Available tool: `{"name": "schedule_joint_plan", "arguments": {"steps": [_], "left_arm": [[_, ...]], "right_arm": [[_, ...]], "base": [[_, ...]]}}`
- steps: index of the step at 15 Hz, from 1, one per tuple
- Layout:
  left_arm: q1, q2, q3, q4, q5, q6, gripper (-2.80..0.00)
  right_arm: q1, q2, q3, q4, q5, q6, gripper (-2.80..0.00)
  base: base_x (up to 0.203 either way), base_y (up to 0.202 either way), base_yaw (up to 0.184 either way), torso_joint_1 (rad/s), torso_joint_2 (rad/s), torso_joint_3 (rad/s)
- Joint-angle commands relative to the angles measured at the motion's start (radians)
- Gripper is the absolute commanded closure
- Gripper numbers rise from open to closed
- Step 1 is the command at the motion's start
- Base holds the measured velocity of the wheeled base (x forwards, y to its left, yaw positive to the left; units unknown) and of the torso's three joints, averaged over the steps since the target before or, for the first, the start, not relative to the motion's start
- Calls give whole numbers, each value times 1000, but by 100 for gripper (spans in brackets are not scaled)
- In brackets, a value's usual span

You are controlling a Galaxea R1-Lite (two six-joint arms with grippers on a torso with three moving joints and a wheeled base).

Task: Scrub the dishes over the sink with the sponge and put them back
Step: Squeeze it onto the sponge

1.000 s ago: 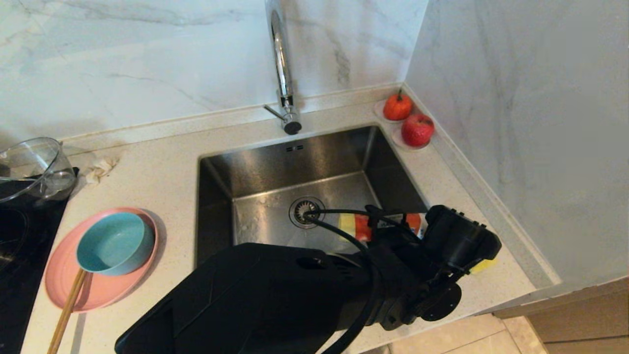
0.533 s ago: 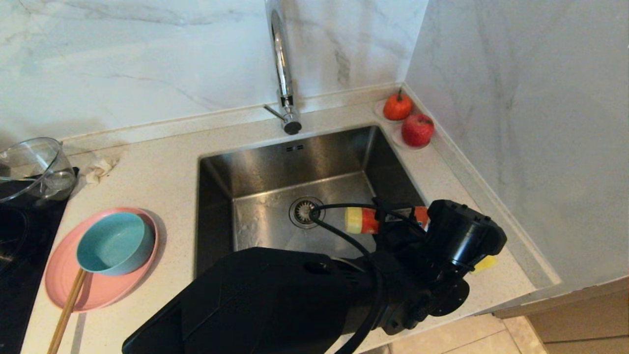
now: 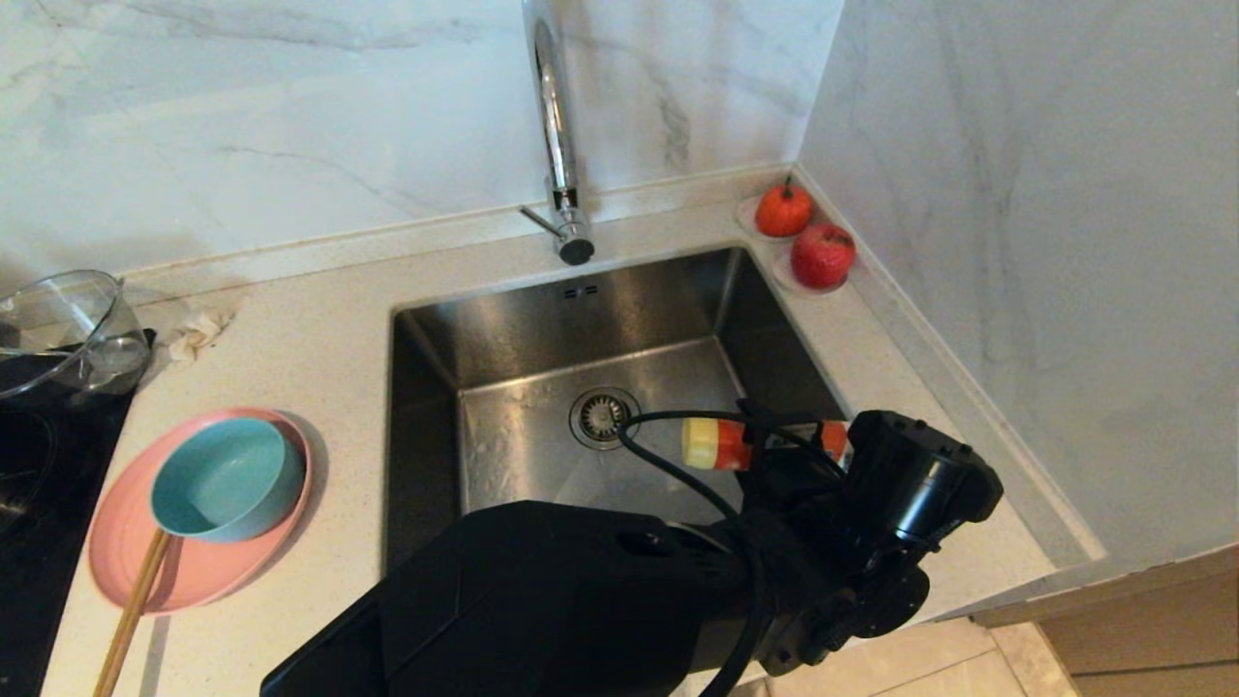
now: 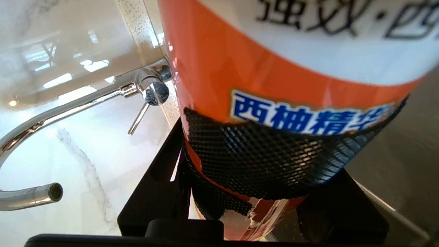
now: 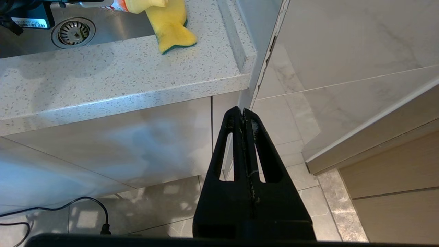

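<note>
My left claw [image 3: 774,455] grips a soap bottle [image 3: 736,443] tipped over the sink [image 3: 542,339] — sponge [image 5: 171,25] just beneath, untouched; plate [image 3: 194,571] and bowl [image 3: 227,479] well aside, unscrubbed. Right claw [image 5: 244,125] parked, pinched closed.

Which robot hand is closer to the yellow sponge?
Left. The left end effector, gripping an orange bottle, hangs over the sink's right edge beside the sponge. The right end effector hangs shut out past the counter's front edge, farther away.

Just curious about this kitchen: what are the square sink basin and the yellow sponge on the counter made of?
The square grey sink basin looks like brushed stainless steel: dull metallic sheen with streaky reflections. The yellow sponge seems soft foam, matte, with a thin green scouring layer along its edge.
</note>
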Motion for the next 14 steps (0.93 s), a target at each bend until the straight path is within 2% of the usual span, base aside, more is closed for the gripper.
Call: {"name": "schedule_joint_plan", "arguments": {"steps": [1, 14], "left_arm": [[-3, 0, 1, -2, 21, 7, 0], [-12, -19, 67, -6, 43, -5, 0]], "right_arm": [[0, 1, 0, 0, 0, 0, 0], [0, 1, 0, 0, 0, 0, 0]], "base": [[0, 0, 0, 0, 0, 0], [0, 0, 0, 0, 0, 0]]}}
